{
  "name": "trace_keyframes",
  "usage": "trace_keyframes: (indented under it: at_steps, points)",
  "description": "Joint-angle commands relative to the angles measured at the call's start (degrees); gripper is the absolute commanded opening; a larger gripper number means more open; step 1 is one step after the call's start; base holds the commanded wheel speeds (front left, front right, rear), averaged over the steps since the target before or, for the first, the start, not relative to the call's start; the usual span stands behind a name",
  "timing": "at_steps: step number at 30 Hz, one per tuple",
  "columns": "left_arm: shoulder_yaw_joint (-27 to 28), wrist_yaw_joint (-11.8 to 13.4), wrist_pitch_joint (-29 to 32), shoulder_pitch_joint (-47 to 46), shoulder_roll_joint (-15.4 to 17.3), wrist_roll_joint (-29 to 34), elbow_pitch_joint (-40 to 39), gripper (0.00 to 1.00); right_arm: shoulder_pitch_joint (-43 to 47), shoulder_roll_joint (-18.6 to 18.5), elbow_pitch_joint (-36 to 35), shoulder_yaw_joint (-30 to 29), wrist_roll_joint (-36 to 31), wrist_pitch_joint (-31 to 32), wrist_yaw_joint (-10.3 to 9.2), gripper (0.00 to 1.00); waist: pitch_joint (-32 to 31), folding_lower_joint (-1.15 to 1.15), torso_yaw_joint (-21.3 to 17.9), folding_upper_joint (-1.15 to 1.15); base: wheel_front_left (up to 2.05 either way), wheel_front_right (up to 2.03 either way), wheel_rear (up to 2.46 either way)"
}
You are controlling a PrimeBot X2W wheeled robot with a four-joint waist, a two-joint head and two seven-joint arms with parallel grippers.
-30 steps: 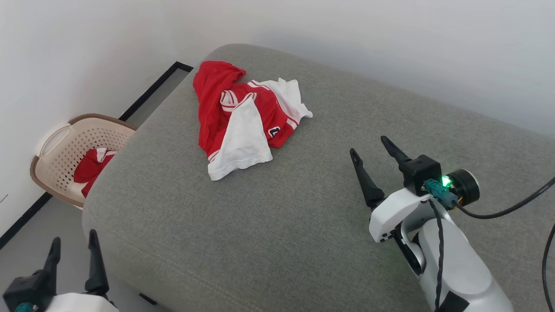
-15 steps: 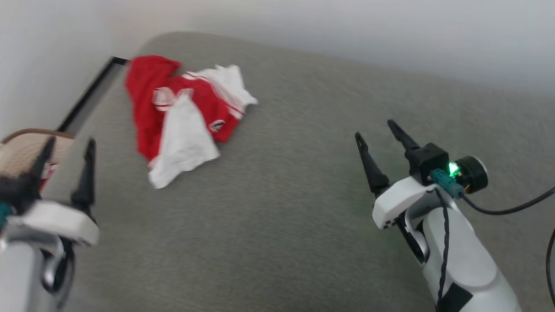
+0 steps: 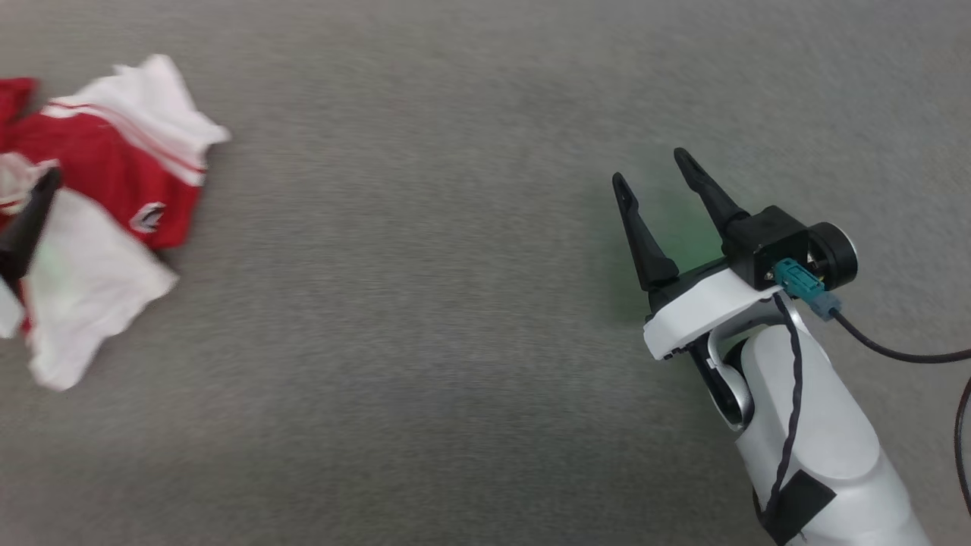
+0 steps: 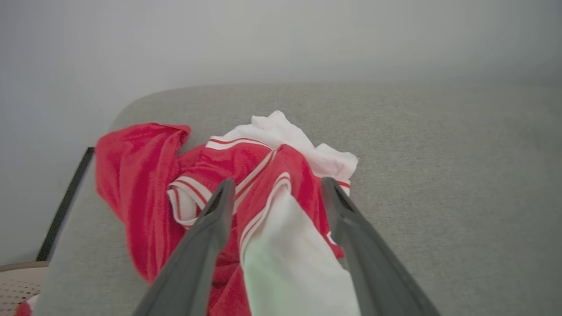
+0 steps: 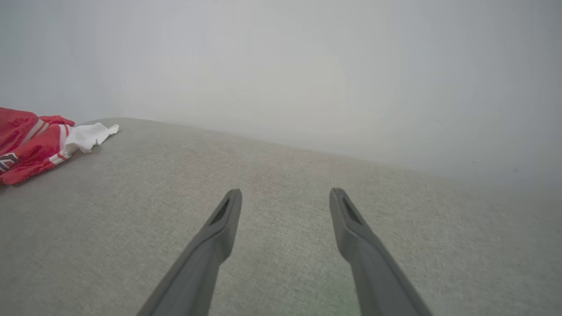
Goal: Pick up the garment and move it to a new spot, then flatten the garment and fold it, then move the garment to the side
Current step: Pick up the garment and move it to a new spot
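Plainly, the shirt point(image 4: 145, 184) is lying crumpled in a loose heap on the grey cushion point(image 4: 439, 197), toward its left end near the rounded corner; red body, white sleeves and striped trim are bunching over one another. The left tool point(image 4: 277, 182) is hovering spread wide over the heap, one finger to each side of a raised fold where a white sleeve point(image 4: 290, 263) is overlapping the red; whether the tips are touching cloth, I cannot tell. The right tool point(image 3: 649, 167) is also standing spread and pinching nothing, well apart from the shirt, above bare cushion. I am judging the fabric thin, light and limp; it is likely going to sag and drape from any single pinch, and to slide little on the woven cushion. Taking hold at that raised fold, or at the firmer striped seam point(image 4: 237, 145), is looking safest; pinching through several layers is risking lifting the heap in a tangle.
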Motion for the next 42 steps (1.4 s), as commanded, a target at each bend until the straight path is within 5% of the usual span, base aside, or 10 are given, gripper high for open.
trace_keyframes:
  at_steps: [1,9,18,19,21,33,42]
  points:
    - [-1.0,0.1,2.0,-0.6,2.0,-3.3,-0.5,1.0,-0.8,0.0,-0.6,0.0,0.6,-0.3,-0.04,1.0,4.6,0.0,-5.0,0.0,0.0,0.0,0.0]
    - [-8.0,0.1,11.1,-2.1,10.2,-12.1,3.0,1.0,-1.6,0.0,-3.1,0.6,2.0,-0.3,-0.04,1.0,8.9,0.0,-10.0,0.0,0.0,0.0,0.0]
    - [-15.1,0.3,18.2,-2.0,9.3,-15.1,9.5,1.0,-1.3,0.0,-5.1,0.2,2.0,-0.3,-0.04,1.0,11.0,0.0,-12.4,0.0,0.0,0.0,0.0]
    - [-15.5,0.3,18.0,-2.0,9.2,-15.5,9.5,0.78,-1.2,0.0,-5.2,0.1,2.0,-0.3,-0.04,1.0,10.9,0.0,-12.5,0.0,0.0,0.0,0.0]
    - [-16.0,0.2,17.7,-2.0,9.1,-16.7,8.8,0.0,-0.9,0.0,-5.3,-0.1,1.9,-0.3,-0.04,1.0,10.4,0.0,-12.6,0.0,0.0,0.0,0.0]
    - [-18.1,0.1,3.5,-7.0,11.8,-12.7,6.0,0.0,1.2,0.0,-3.8,-0.1,3.3,-0.3,-0.04,1.0,1.0,0.0,-12.7,0.0,0.0,0.0,0.0]
    - [-23.3,0.1,1.7,-12.4,11.0,-12.6,-12.3,0.0,4.0,0.0,-4.4,-1.9,5.0,-0.3,-0.04,1.0,-2.9,0.0,-15.0,0.0,0.0,0.0,0.0]
